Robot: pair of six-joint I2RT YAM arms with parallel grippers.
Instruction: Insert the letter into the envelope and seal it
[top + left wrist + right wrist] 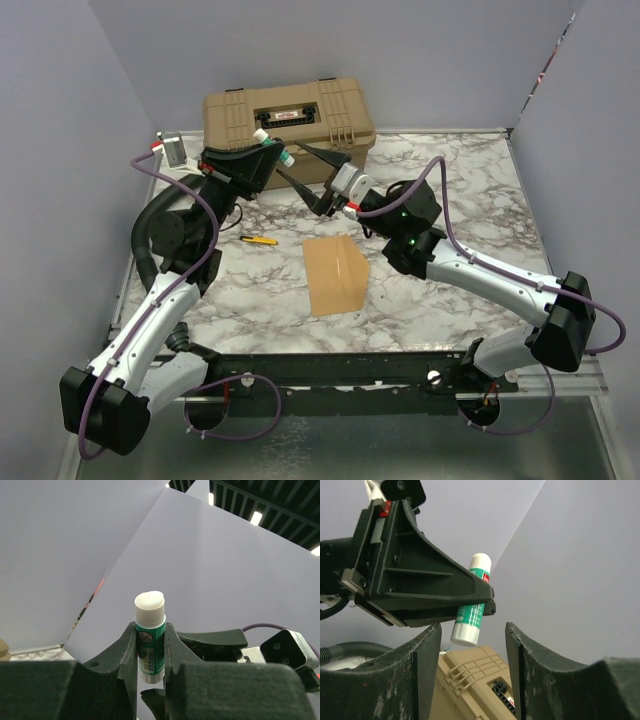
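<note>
The kraft-brown envelope (335, 275) lies flat in the middle of the marble table, with a diagonal fold line on its right part. I see no separate pinkish-tan letter; it is hidden or out of view. My left gripper (272, 150) is raised at the back, shut on a green-and-white glue stick (274, 146). The stick stands between the left fingers in the left wrist view (150, 640). My right gripper (312, 178) is open and empty, just right of the stick. In the right wrist view the stick's lower end (470, 617) hangs just above my open right gripper (472, 647).
A big tan plastic case (288, 118) stands at the back, behind both grippers, and shows in the right wrist view (480, 685). A small yellow-and-black tool (258, 240) lies left of the envelope. The small grey device (172, 152) at the back left is my left wrist camera. Grey walls enclose the table.
</note>
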